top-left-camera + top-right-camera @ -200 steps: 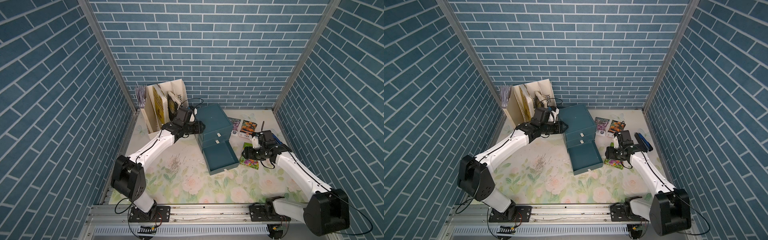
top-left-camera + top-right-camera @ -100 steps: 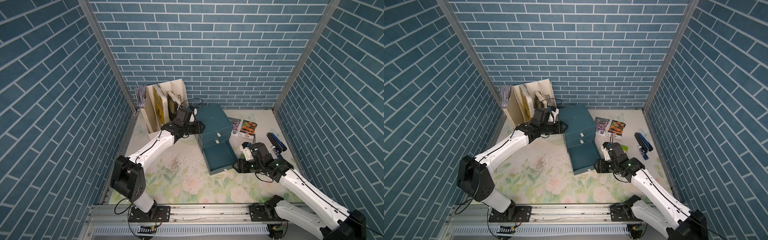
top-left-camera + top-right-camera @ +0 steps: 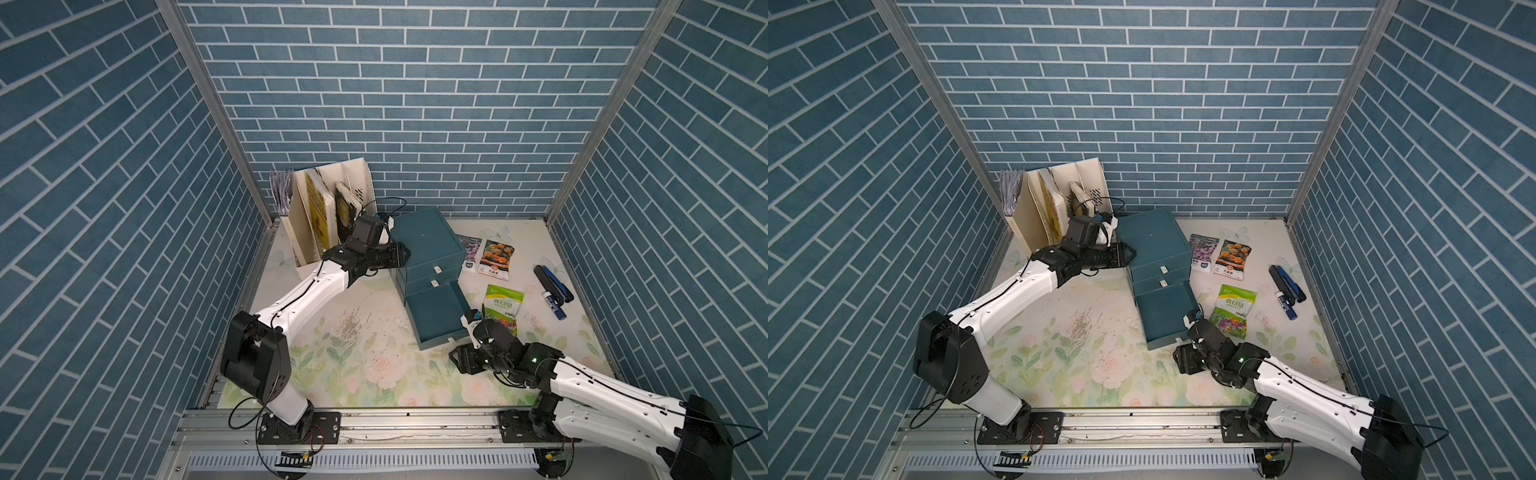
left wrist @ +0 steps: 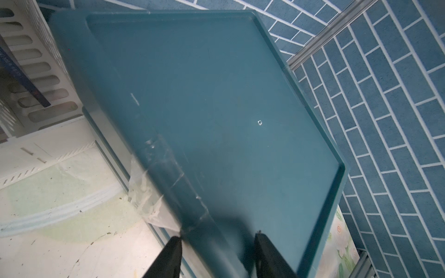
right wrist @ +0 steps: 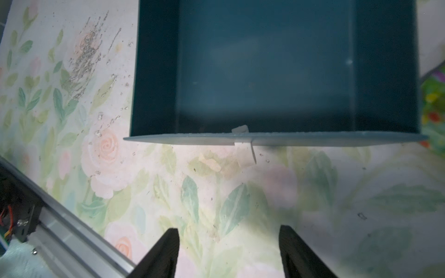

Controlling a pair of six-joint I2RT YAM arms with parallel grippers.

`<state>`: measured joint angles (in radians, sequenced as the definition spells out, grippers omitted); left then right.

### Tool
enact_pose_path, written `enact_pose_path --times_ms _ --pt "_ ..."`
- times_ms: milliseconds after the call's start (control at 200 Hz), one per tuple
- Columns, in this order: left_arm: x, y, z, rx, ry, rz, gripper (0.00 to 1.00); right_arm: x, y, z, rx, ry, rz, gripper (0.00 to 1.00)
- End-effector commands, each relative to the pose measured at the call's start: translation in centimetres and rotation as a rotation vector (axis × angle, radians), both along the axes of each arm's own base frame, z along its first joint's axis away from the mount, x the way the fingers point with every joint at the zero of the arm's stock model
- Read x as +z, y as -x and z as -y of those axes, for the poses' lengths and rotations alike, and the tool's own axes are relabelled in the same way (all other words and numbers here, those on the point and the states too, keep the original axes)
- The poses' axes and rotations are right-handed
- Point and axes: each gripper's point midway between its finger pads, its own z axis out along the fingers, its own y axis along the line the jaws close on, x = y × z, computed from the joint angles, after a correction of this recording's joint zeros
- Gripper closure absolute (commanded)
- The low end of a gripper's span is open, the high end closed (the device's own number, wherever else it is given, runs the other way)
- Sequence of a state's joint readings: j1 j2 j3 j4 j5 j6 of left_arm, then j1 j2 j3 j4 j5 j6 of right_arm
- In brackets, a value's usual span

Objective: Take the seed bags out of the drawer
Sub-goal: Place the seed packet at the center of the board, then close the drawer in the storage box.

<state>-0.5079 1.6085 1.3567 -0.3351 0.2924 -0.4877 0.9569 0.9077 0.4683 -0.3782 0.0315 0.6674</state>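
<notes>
While L fingers (image 4: 168, 257) on cabinet (image 4: 216, 108), R arm (image 3: 602, 390) low before drawer (image 3: 436, 316).

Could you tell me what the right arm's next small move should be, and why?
Probably ease the right gripper forward against the drawer front to close it: the drawer looks empty, the jaws are open and empty facing it, and the green bag, orange bag and purple bag lie on the table.

**Camera setup**
Both top views: high at the front, looking down over the whole cell, near-identical.
Left wrist: close, looking past left gripper (image 4: 216, 237) onto cabinet (image 4: 216, 108) top.
Right wrist: close, looking past right gripper (image 5: 228, 228) into drawer (image 5: 265, 60).
The top views also show both.
</notes>
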Motion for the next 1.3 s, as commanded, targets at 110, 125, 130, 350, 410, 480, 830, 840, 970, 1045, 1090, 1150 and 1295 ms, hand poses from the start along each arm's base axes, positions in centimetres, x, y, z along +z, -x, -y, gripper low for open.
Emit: enact_pose_path --times_ms 110,125,130,350,410,480,830,840,970,1045,1090,1150,1295 --pt "-6.8 2.7 -2.3 0.008 -0.166 -0.201 0.48 0.8 -2.6 -1.5 -0.070 -0.055 0.155 0.30" --pt "-6.8 2.7 -2.3 0.007 -0.167 -0.203 0.48 0.8 -2.7 -1.5 -0.070 -0.057 0.159 0.30" --pt "-6.8 2.7 -2.3 0.007 -0.168 -0.202 0.48 0.7 -2.7 -1.5 -0.071 -0.056 0.161 0.30" --pt "-6.9 2.7 -2.2 0.001 -0.167 -0.205 0.48 0.3 -3.9 -2.2 -0.081 -0.057 0.206 0.30" --pt "-6.9 2.6 -2.2 0.000 -0.169 -0.205 0.48 0.0 -4.0 -2.4 -0.078 -0.050 0.210 0.30" --pt "-6.9 2.7 -2.2 -0.001 -0.169 -0.206 0.48 -0.2 -4.1 -2.5 -0.077 -0.049 0.216 0.30" --pt "-6.7 2.8 -2.3 -0.002 -0.171 -0.207 0.48 -0.5 -4.8 -2.9 -0.078 -0.048 0.244 0.31" --pt "-6.7 2.7 -2.3 -0.002 -0.171 -0.206 0.48 -0.6 -4.8 -2.9 -0.077 -0.045 0.243 0.31" --pt "-6.8 2.8 -2.3 -0.005 -0.174 -0.207 0.48 -0.7 -5.0 -3.1 -0.075 -0.041 0.259 0.32" --pt "-6.9 2.9 -2.4 -0.006 -0.176 -0.209 0.48 -0.7 -5.3 -3.2 -0.075 -0.037 0.268 0.35" --pt "-6.9 2.9 -2.4 -0.006 -0.177 -0.210 0.48 -0.7 -5.4 -3.3 -0.074 -0.035 0.273 0.36" --pt "-6.9 2.9 -2.3 -0.009 -0.175 -0.208 0.48 -0.6 -5.5 -3.4 -0.076 -0.036 0.278 0.36" --pt "-6.9 2.9 -2.3 -0.011 -0.172 -0.209 0.48 -0.6 -6.0 -3.5 -0.081 -0.030 0.294 0.37"
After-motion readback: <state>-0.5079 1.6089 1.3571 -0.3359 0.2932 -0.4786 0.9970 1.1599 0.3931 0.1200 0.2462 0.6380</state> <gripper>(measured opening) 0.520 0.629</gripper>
